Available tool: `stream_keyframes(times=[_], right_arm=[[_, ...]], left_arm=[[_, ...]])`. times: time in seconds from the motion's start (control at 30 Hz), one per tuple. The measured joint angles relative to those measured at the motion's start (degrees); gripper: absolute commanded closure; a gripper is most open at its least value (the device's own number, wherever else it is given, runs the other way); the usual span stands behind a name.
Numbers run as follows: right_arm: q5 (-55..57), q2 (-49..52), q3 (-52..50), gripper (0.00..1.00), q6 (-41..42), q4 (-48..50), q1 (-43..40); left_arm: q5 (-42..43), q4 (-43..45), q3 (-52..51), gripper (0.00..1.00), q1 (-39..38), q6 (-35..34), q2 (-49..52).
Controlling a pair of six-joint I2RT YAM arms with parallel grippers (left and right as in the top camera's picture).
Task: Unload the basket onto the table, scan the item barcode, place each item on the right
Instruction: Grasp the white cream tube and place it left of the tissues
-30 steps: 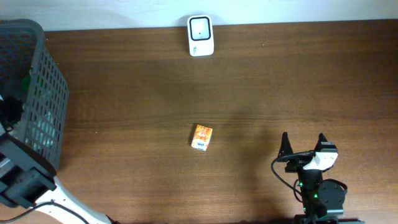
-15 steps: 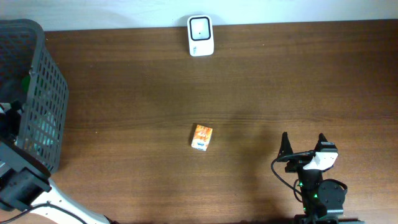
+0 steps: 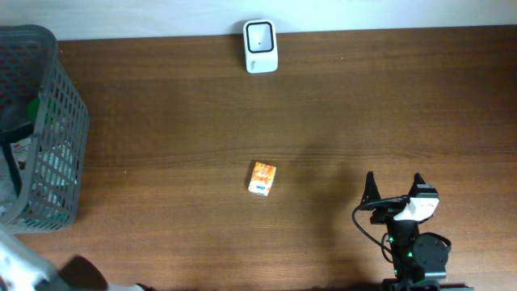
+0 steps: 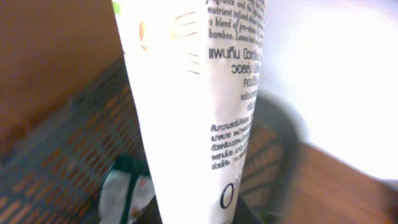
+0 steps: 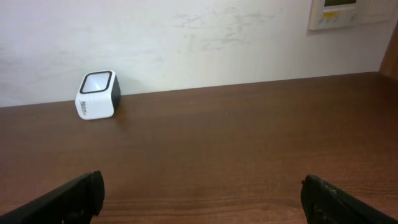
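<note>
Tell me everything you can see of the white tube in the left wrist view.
The white tube fills the middle of the left wrist view, smooth and plastic-looking, roughly upright, narrowing downward. Black print runs down it: English lines above Thai script, a large 0 near the bottom, faint tan strokes upper left. Its lower end sits in the left gripper, apparently held. The dark mesh basket is blurred behind it.

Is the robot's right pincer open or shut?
Open. The right pincer shows its two fingers far apart at the picture's bottom corners, nothing between them.
</note>
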Motion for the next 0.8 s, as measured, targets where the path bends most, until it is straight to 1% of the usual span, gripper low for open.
stream_keyframes(times=[0.03,0.1,0.17,0.23,0.3,0.37,0.4,0.5,0.57,0.6,0.63,0.73,0.8], right_arm=[[0.0,0.0,0.0,0.02,0.0,0.0,0.0],[0.0,0.0,0.0,0.02,0.0,0.0,0.0],[0.0,0.0,0.0,0.02,0.0,0.0,0.0],[0.0,0.0,0.0,0.02,0.0,0.0,0.0],[0.0,0.0,0.0,0.02,0.0,0.0,0.0],[0.0,0.0,0.0,0.02,0.0,0.0,0.0],[0.0,0.0,0.0,0.02,0.0,0.0,0.0],[0.0,0.0,0.0,0.02,0.0,0.0,0.0],[0.0,0.0,0.0,0.02,0.0,0.0,0.0],[0.0,0.0,0.0,0.02,0.0,0.0,0.0],[0.0,-0.1,0.0,0.02,0.0,0.0,0.0],[0.0,-0.1,0.0,0.02,0.0,0.0,0.0],[0.0,-0.1,0.0,0.02,0.0,0.0,0.0]], left_arm=[[1.9,-0.1,1.4,0.89,-2.1,-0.1,-4.5],[3.2,-2.1,1.6,0.87,-6.7,-0.3,-9.0],[4.5,-7.5,1.7,0.87,-14.8,-0.3,-12.2],[4.6,-13.8,1.7,0.87,-22.7,-0.2,-12.8],[5.4,-21.7,-0.3,0.86,-33.3,-0.2,-11.7],[5.6,-23.0,-3.4,0.87,-38.6,0.1,-10.0],[5.4,-23.9,-8.3,0.87,-42.8,0.2,-8.3],[5.1,-20.0,-20.6,0.87,-50.2,0.2,-4.1],[5.8,-14.6,-30.0,0.87,-54.1,0.2,-2.4],[5.9,-14.4,-30.7,0.87,-54.4,0.2,-2.3],[7.5,-10.5,-36.6,0.87,-55.7,0.2,-1.5],[9.1,-2.5,-45.0,0.85,-56.5,-1.2,-1.5],[10.1,-0.3,-49.6,0.83,-57.5,-2.3,-1.5]])
